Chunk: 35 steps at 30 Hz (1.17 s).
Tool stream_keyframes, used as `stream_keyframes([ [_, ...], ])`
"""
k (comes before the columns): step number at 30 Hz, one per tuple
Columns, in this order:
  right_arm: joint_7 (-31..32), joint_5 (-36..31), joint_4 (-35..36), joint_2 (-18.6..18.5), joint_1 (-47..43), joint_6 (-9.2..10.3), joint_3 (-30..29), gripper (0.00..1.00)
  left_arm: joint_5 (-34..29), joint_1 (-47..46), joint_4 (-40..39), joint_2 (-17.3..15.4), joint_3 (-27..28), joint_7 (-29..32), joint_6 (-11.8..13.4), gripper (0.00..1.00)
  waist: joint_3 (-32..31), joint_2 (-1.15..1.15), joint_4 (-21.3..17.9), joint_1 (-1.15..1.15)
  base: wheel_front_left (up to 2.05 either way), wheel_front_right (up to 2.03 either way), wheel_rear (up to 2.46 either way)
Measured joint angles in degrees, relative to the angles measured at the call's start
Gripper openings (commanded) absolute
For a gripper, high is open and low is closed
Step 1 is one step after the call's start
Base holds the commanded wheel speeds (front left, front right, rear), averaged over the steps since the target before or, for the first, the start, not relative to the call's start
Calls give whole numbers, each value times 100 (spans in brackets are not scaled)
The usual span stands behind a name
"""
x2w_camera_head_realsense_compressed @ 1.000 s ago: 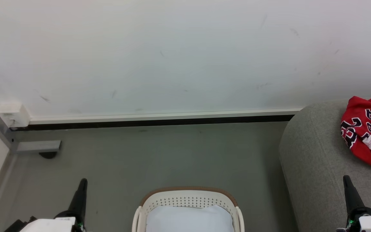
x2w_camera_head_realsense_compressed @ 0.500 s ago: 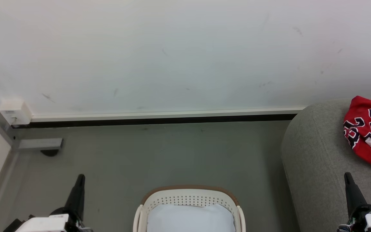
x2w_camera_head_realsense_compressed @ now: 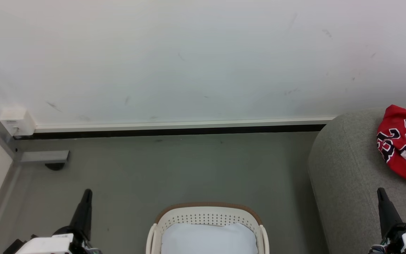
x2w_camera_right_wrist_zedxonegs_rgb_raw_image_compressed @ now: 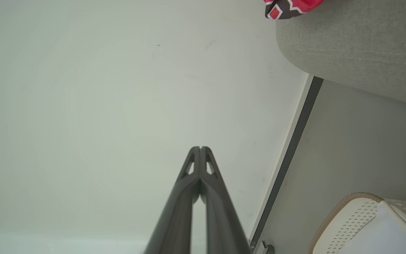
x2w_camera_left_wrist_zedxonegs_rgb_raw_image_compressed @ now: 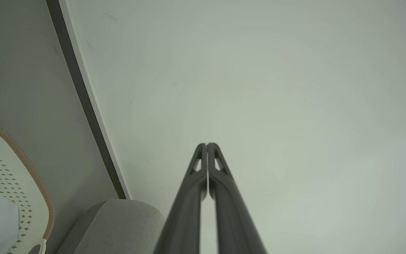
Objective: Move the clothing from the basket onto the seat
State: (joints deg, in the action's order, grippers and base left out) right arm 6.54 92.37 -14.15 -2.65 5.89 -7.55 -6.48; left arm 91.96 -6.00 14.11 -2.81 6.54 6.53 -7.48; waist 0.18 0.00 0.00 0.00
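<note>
Apparently done: the clothing (x2w_camera_head_realsense_compressed: 404,143) is seen bunched on the seat (x2w_camera_head_realsense_compressed: 344,169), well apart from the basket (x2w_camera_head_realsense_compressed: 206,218), where a pale sheet (x2w_camera_head_realsense_compressed: 208,238) lies. The left claw (x2w_camera_head_realsense_compressed: 87,194) and right claw (x2w_camera_head_realsense_compressed: 381,193) are clenched on nothing, tips pressed together, pointed toward the wall (x2w_camera_head_realsense_compressed: 189,63). Judged: only a rest posture is called for; the arms are best kept low and clear of the seat, so the clothing is not dragged off. Counted: one clothing item, one basket, one seat, one sheet, two claws.

Clothing (x2w_camera_head_realsense_compressed: 402,144), basket (x2w_camera_head_realsense_compressed: 206,218) partly out of frame
</note>
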Motion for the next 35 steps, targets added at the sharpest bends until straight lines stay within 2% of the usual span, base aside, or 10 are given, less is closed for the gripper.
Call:
stream_keyframes([
  [35,0,0,0,-1,1,0,0,0,0,-1,0,0,0,0,0,0,0,0,0,0,0,0,0],
])
